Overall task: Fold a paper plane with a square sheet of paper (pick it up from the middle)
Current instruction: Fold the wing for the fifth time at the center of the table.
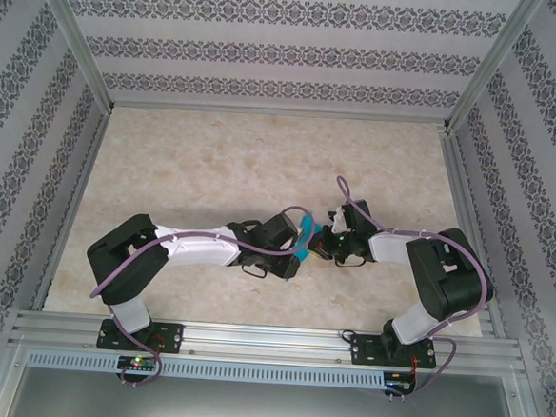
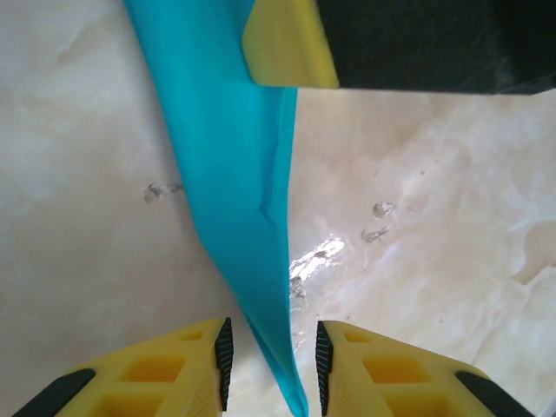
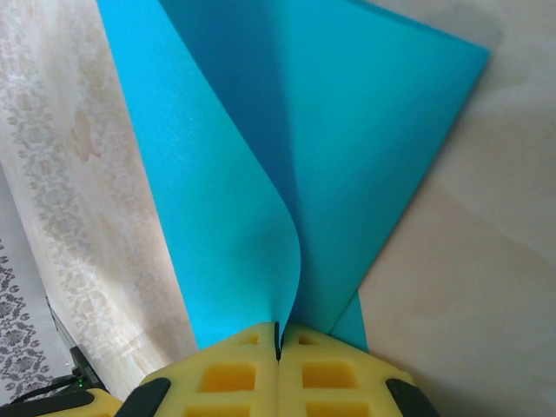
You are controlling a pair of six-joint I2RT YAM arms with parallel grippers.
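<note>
From above, the left arm [image 1: 194,246] reaches from its base at the near left edge toward the middle of the pale marbled table [image 1: 224,157]. The left gripper [image 1: 291,240] sits just left of centre, close against the teal-blue sheet of paper [image 1: 303,233]. In the left wrist view its 2 yellow fingers [image 2: 187,369] stand apart. A narrow, tapering part of the sheet runs down between them with a slim gap on each side, so this gripper is open around the paper without pinching it. A faint crease runs along the sheet's right edge there. At the top of that view, 1 yellow finger of the other gripper overlaps the sheet.

The sheet stands on edge between the 2 grippers, near the middle of the table.

The right gripper [image 1: 323,242], just right of the sheet, faces the left one. In the right wrist view its 2 yellow fingers [image 3: 226,378] are pressed together, with the sheet clamped in the seam between them. From that pinch the paper fans upward in layers. A left flap curls in a soft bend, and a flatter layer behind it ends in a sharp corner at the upper right. A small teal triangle shows just right of the fingers. The right arm [image 1: 435,277] bends back to its base at the near right edge.
</note>
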